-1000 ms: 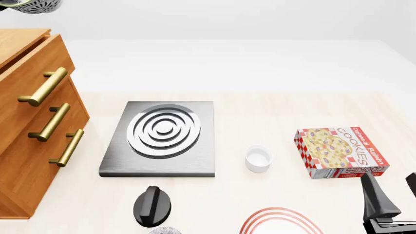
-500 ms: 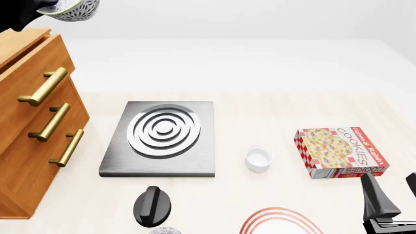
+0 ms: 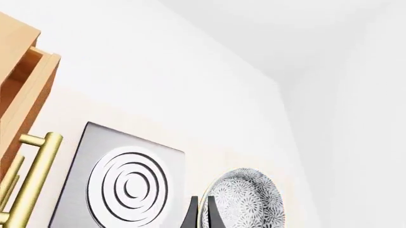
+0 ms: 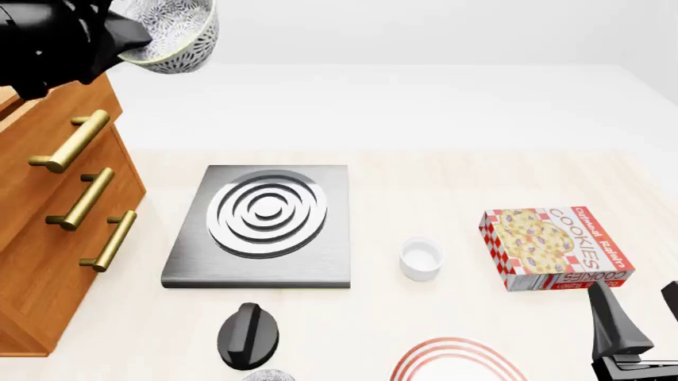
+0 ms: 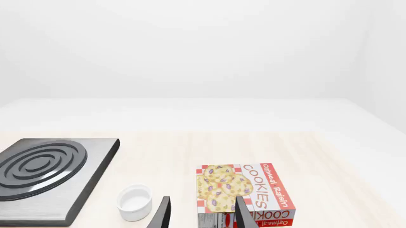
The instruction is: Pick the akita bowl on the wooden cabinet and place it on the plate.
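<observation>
Carry step: left gripper (image 4: 129, 41) clenched on the akita bowl (image 4: 170, 28) rim, bowl held in air above wooden cabinet (image 4: 48, 230) edge. Right gripper (image 5: 199, 213) released, idle (near cookie box (image 4: 556, 248)). Next, I judge: swing over & down to plate (image 4: 456, 361) w/o tipping.

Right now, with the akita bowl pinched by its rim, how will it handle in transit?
The akita bowl looks rigid and glossy, so it may slip in the left pincer. Held at one side of the rim and tilted, it could swing or rotate. It is round and deep, so it would probably roll if dropped.
</observation>
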